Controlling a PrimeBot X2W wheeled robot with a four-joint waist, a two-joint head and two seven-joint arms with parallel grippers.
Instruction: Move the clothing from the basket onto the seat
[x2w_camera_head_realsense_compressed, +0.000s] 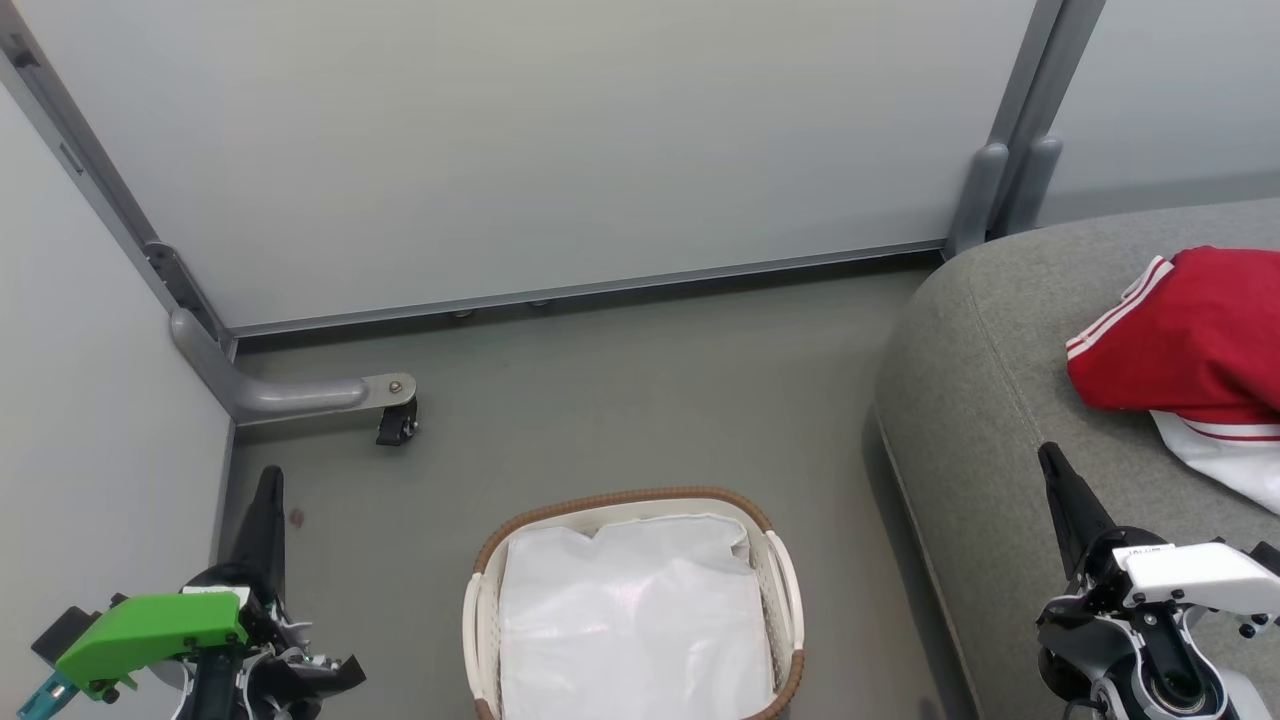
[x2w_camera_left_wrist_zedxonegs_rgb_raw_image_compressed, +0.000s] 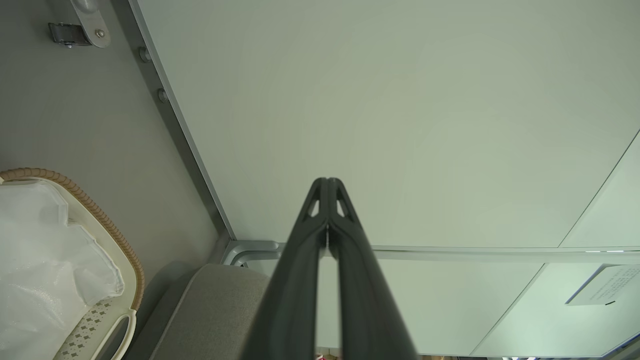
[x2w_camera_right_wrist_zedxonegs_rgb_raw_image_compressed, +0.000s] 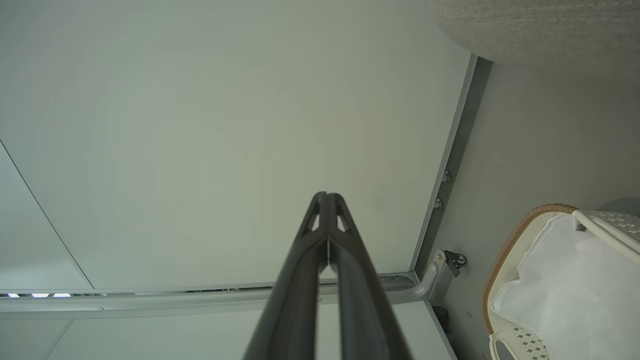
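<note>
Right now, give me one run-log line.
red clothing: on sofa seat | basket: white liner, no red visible | left gripper: shut, empty | right gripper: shut, empty

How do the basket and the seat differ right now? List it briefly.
The basket is white perforated plastic with a brown woven rim; the seat is grey fabric. The basket holds a white liner sheet; the seat bears the red clothing. The basket stands low on the floor, while the seat rises beside it and looks far larger. Both have rounded outlines.

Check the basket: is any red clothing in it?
No, the basket holds a white liner sheet, and the red clothing lies on the seat.
</note>
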